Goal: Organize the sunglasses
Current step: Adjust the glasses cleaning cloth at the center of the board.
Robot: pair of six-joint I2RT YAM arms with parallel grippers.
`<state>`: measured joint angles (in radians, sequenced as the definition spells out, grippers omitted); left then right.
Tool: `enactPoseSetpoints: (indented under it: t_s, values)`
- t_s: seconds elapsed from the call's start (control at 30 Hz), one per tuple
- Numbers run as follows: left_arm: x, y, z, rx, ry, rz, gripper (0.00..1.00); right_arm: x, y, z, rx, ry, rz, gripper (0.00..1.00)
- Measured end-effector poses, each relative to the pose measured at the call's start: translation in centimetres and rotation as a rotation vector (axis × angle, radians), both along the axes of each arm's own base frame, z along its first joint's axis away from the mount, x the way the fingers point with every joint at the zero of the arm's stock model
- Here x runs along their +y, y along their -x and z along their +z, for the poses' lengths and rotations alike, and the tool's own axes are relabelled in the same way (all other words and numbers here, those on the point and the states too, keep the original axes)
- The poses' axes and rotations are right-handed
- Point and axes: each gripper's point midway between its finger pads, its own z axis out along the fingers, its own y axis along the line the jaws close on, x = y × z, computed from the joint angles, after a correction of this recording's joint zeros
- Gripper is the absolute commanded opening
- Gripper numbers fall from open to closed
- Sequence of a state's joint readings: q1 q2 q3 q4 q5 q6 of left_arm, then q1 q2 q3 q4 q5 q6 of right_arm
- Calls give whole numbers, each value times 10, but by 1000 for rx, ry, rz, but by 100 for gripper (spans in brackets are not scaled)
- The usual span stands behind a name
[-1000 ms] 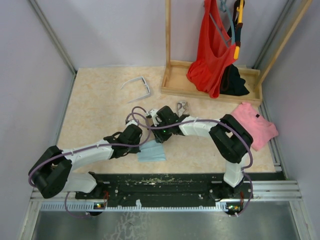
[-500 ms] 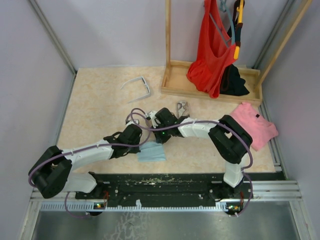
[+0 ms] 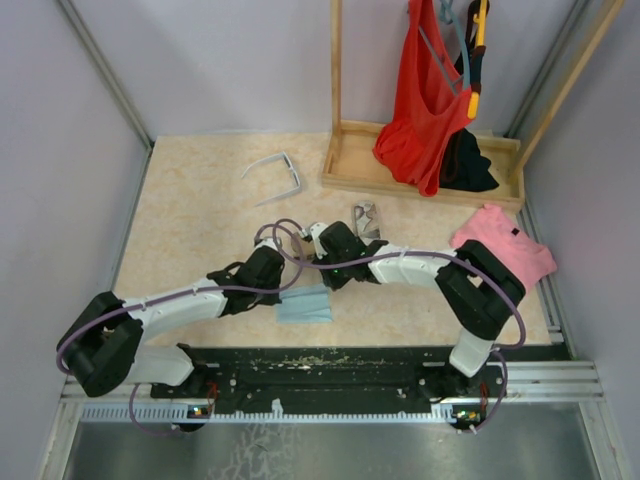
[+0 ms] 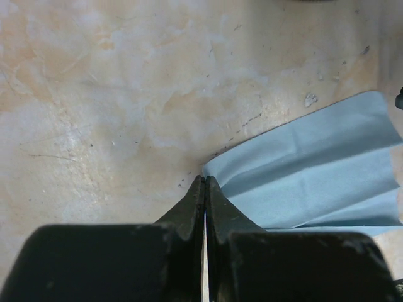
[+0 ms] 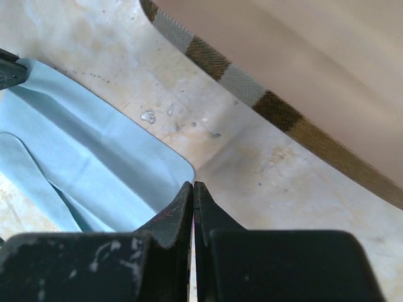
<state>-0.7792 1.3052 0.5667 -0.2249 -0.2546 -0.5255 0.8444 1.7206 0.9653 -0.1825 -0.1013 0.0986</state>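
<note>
The white-framed sunglasses point(image 3: 272, 172) lie open at the back left of the table. A patterned rectangular case lies just behind my right arm. Both grippers are low over a light blue cloth point(image 3: 305, 303) near the front. My left gripper point(image 4: 204, 180) is shut, its tips touching one corner of the cloth point(image 4: 315, 170). My right gripper point(image 5: 193, 185) is shut, its tips at the rounded corner of the cloth point(image 5: 82, 138). Whether either pinches the fabric does not show.
A brown-striped case point(image 5: 242, 80) lies close beyond the right gripper. A wooden rack point(image 3: 350, 165) at the back right holds a red garment point(image 3: 425, 90) and a black one point(image 3: 468, 165). A pink folded cloth point(image 3: 505, 248) lies at the right. Grey walls close in both sides.
My right gripper has closed at the cloth's corner, and the right arm has shifted a little to the right and nearer. The left arm and the cloth have stayed put.
</note>
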Motion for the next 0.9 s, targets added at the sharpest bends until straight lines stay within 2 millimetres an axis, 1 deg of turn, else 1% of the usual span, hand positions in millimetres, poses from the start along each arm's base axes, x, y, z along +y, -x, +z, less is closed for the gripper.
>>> enactPoseSetpoints:
  t_s: [0.07, 0.23, 0.27, 0.37, 0.43, 0.6, 0.73, 0.9]
  values:
    - [-2, -3, 4, -10, 3, -4, 1, -3, -3, 6, -27, 1, -16, 0]
    - [-11, -14, 18, -51, 19, -15, 1, -5, -13, 30, -104, -33, -50, 0]
    - [-12, -16, 20, -56, 21, -16, 1, -5, -15, 32, -111, -38, -53, 3]
    - [-13, -20, 25, -71, 23, -13, 1, -7, -15, 33, -107, -38, -61, 20]
    - [-12, -21, 26, -76, 17, -5, 1, -8, -15, 32, -100, -39, -68, 28]
    - [-4, -17, 20, -63, -8, 19, 1, -8, -15, 32, -87, -48, -87, 36]
    - [10, -5, 9, -25, -34, 50, 1, -6, -13, 32, -66, -63, -92, 42]
    - [20, 5, -1, 13, -58, 75, 1, -1, -8, 33, -33, -94, -86, 48]
